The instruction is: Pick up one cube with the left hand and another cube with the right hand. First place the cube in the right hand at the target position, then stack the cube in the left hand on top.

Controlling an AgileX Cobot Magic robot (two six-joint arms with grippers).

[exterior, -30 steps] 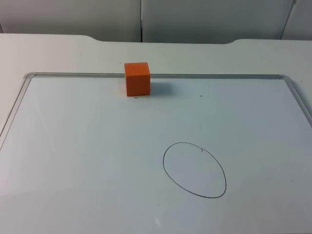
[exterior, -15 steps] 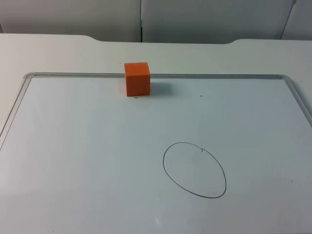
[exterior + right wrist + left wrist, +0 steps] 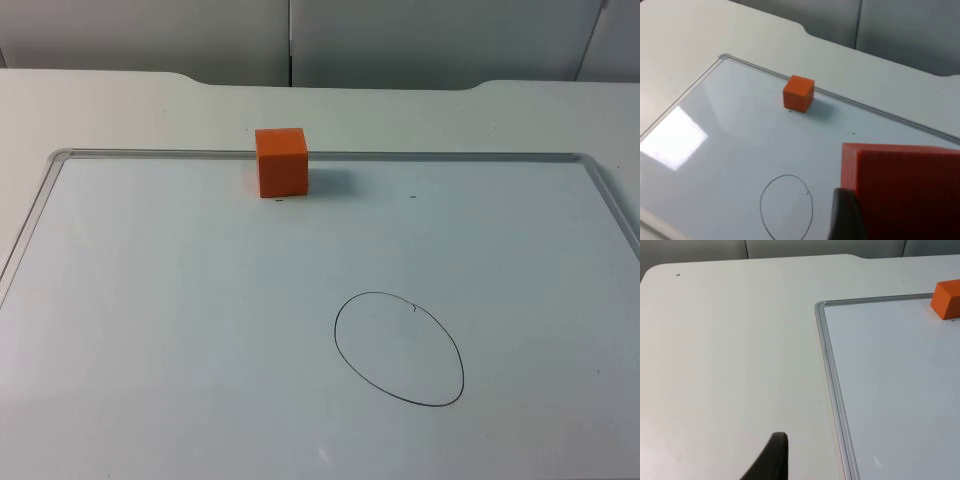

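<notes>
An orange cube stands on the whiteboard at its far edge, left of centre; it also appears in the right wrist view as the orange cube and in the left wrist view as the orange cube. A red cube sits close before the right wrist camera, with my right gripper shut on it, raised above the board's right side. A hand-drawn oval target lies right of centre on the board. My left gripper hangs over the bare table left of the board.
The whiteboard's metal frame runs along the far side and rounds its corner. White table surrounds the board. A grey partition wall closes off the back.
</notes>
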